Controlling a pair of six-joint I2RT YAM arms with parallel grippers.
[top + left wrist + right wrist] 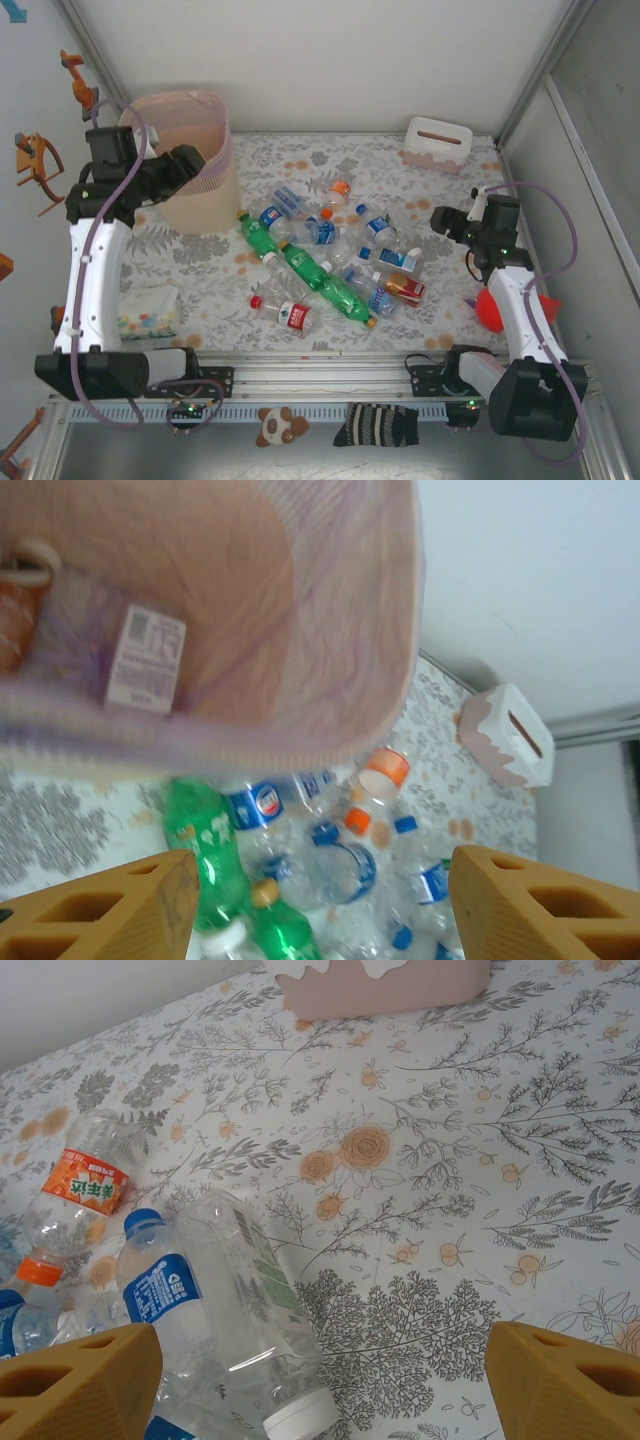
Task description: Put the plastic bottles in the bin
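1. The bottles lie heaped mid-table on a floral cloth. The bin stands at 10 o'clock from the heap.
2. Left claw: released, jaws wide with nothing between them. In the top view it hangs over the bin's rim.
3. Right claw: released and empty, low over the cloth at the heap's 3 o'clock edge.
4. Handling: the bottles look empty, so they are probably very light. The walls are thin and will likely dent and spring under a squeeze. The smooth plastic is slippery, and round bodies roll when nudged.
5. Where to hold: take the body across its width, at the labelled middle. The neck just below the cap is stiffer if the body crushes.
6. Nearest pick for the right claw: the clear bottle at its 9 o'clock. It lies on its side, white cap toward the camera.
7. The green bottles are longer. Grip those near the middle, or they will likely tip.
8. Risk: the bottles overlap, so lifting one may drag or scatter its neighbours. The lone red-label bottle at the heap's 7 o'clock is the easier pick.
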